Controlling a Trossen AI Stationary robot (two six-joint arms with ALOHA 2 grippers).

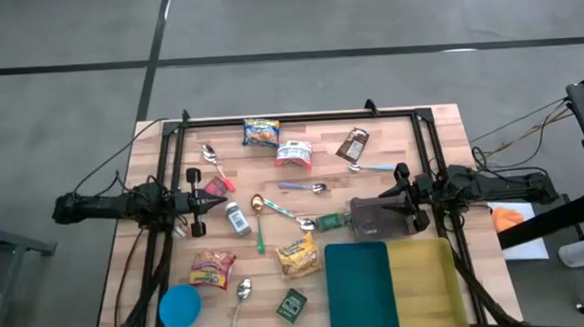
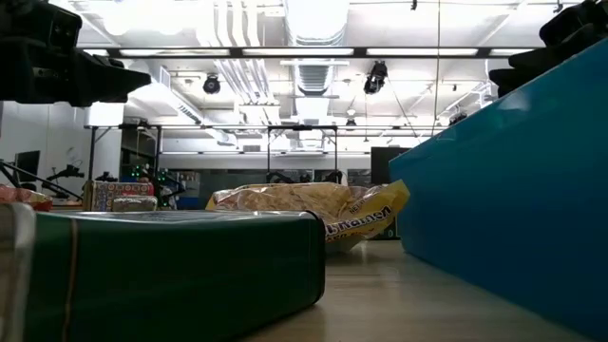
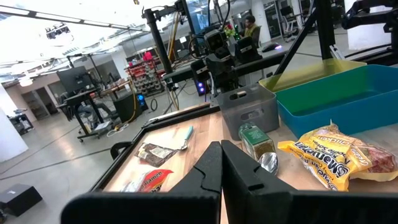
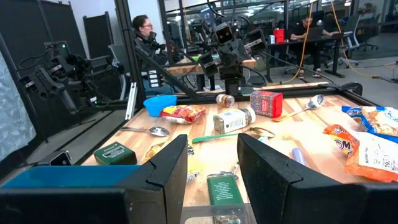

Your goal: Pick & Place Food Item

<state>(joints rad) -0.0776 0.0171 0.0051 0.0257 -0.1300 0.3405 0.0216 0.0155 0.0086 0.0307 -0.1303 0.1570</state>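
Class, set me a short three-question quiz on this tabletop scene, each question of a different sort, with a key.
1. True or false: the teal tray lies beside the yellow tray.
2. Which gripper has its fingers open? A) left gripper B) right gripper C) neither
3. Fill in: the round blue bowl sits near the table's corner on the ____ arm's side.

Key:
1. True; the two trays lie side by side.
2. B; the left one is shut, and neither holds anything.
3. Left.
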